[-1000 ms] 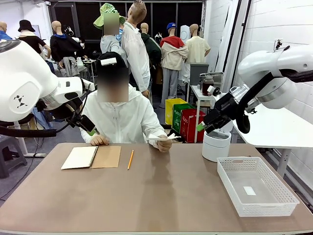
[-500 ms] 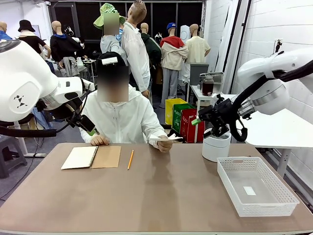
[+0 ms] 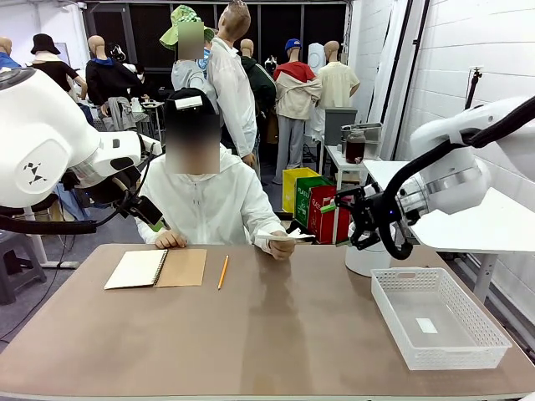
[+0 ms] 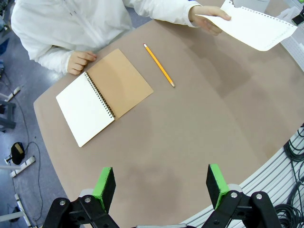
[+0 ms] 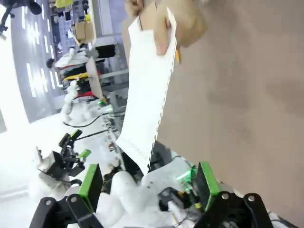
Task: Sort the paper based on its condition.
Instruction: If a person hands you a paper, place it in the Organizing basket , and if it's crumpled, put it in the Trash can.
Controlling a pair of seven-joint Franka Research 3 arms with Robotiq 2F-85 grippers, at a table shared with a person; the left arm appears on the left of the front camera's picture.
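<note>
The person across the table holds the paper [image 3: 281, 236], a white sheet with a perforated edge, in one hand [image 3: 282, 246] just above the far table edge. My right gripper [image 3: 338, 217] hangs open a little to the right of it, fingers pointing at the sheet. In the right wrist view the paper [image 5: 147, 95] reaches down between my open right gripper's [image 5: 148, 185] green pads without touching them. My left gripper [image 4: 160, 187] is open and holds nothing, high above the table's left part; the paper [image 4: 256, 28] shows far off at the top right.
An open spiral notebook [image 3: 156, 268] with a brown cover and a yellow pencil [image 3: 223, 271] lie at the far left. A white mesh basket [image 3: 389, 319] with a small label [image 3: 426, 325] stands at the right. A white round bin [image 3: 368, 251] sits behind it.
My right arm has come down and swung left from above the round bin toward the person's paper. The left arm, the paper and the person's hands stay put.
</note>
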